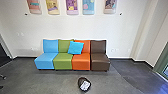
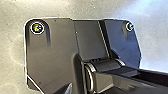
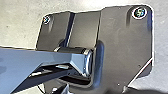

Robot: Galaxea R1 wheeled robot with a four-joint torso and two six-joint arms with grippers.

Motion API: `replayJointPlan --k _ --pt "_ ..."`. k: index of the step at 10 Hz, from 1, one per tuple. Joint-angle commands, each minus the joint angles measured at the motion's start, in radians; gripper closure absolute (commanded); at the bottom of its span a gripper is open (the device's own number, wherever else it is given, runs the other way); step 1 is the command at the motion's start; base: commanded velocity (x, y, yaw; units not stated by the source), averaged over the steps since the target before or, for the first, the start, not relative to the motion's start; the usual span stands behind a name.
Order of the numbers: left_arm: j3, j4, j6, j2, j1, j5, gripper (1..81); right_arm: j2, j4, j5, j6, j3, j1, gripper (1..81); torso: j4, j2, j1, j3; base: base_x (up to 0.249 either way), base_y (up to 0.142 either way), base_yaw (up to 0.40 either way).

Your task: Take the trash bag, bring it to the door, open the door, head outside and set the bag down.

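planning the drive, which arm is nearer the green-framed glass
Right, judging by side: the green-framed glass is ahead at the head view's right edge, so the right arm should be on its side, the left arm across the body, farther off.

Dark base plate, round fittings.

head view forward; wrist views close, downward

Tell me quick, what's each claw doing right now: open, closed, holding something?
Left claw: can't tell from these views whether it's open, closed or holding anything.
Right claw: same, its state can't be told here.
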Motion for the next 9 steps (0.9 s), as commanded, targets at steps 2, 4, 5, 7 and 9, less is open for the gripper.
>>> replayJointPlan --k 2,4,5,7,9 --pt "0.006 -0.002 -0.005 -0.004 -0.044 0.042 1.0 -0.004 0.0 -0.069 -0.002 0.009 0.033 1.0 0.0 0.0 0.0 0.0 0.15 -0.064 0.0" --pt "0.006 -0.001 -0.005 -0.003 -0.044 0.042 1.0 -0.004 -0.002 -0.069 -0.003 0.009 0.033 1.0 0.0 0.0 0.0 0.0 0.15 -0.075 0.0" --pt "0.006 -0.001 -0.005 -0.003 -0.044 0.044 1.0 -0.005 -0.002 -0.069 -0.003 0.009 0.033 1.0 0.0 0.0 0.0 0.0 0.149 -0.075 0.0" --pt "0.006 -0.001 -0.005 -0.003 -0.044 0.044 1.0 -0.005 0.0 -0.069 -0.003 0.007 0.035 1.0 0.0 0.0 0.0 0.0 0.149 -0.075 0.0" --pt "0.006 -0.001 -0.005 -0.003 -0.044 0.044 1.0 -0.005 0.0 -0.069 -0.003 0.006 0.033 1.0 0.0 0.0 0.0 0.0 0.149 -0.075 0.0"
